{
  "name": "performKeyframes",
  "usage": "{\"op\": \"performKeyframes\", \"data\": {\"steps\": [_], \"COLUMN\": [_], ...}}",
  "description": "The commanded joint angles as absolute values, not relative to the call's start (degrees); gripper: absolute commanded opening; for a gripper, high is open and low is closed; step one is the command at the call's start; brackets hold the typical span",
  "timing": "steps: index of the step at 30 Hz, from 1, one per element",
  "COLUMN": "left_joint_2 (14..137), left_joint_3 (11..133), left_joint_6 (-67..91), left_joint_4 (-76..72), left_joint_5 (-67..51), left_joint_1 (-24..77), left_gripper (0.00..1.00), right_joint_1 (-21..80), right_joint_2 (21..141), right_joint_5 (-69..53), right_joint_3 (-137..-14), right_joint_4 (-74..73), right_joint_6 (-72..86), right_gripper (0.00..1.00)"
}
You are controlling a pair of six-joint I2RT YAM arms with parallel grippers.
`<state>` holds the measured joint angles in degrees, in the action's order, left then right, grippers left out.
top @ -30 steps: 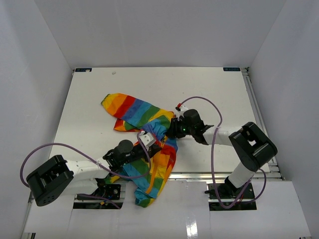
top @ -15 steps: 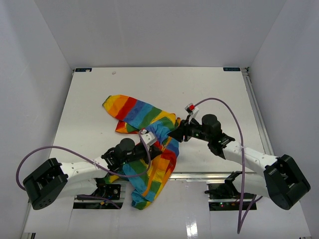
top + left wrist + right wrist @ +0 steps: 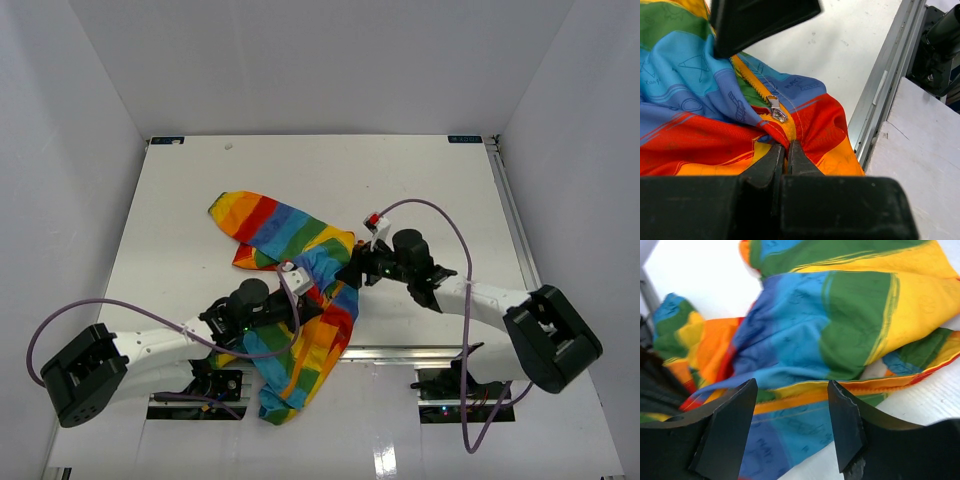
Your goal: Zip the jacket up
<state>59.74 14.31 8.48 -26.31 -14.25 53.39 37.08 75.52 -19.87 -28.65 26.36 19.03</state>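
The jacket [image 3: 290, 235] runs upper left to bottom centre. The left gripper [image 3: 785, 150] pinches its fabric below the zipper pull [image 3: 775, 107]; the right gripper [image 3: 792, 385] has its jaws wide.

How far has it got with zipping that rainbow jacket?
Barely started, it seems. Done: the left gripper is shut on the jacket close to the zipper pull, anchoring it. In hand: the right gripper hangs open over the fabric, holding nothing. Left: grabbing the pull, which sits near the pinched end, and drawing it along the teeth.
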Motion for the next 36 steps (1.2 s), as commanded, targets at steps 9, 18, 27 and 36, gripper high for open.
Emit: {"op": "performKeyframes", "data": {"steps": [9, 18, 27, 36], "left_joint_2": [65.73, 82.47, 100.13, 83.81], "left_joint_3": [21.73, 36.18, 59.32, 41.66], "left_joint_6": [11.93, -7.18, -12.62, -4.17], "left_joint_4": [-12.86, -19.61, 3.43, -2.84], "left_joint_5": [-2.58, -2.67, 2.19, -8.84], "left_joint_1": [52.22, 38.97, 39.11, 38.89], "left_gripper": [0.00, 0.00, 0.04, 0.55], "right_joint_1": [36.91, 31.12, 28.65, 28.54], "right_joint_2": [91.45, 103.43, 100.68, 94.61], "right_joint_5": [-14.39, -4.89, -3.07, -2.81], "right_joint_3": [-36.14, -48.58, -40.92, -41.32], "right_joint_4": [32.66, 26.13, 33.87, 32.87], "right_joint_6": [25.87, 34.53, 36.43, 34.97], "right_gripper": [0.61, 0.39, 0.40, 0.54]}}
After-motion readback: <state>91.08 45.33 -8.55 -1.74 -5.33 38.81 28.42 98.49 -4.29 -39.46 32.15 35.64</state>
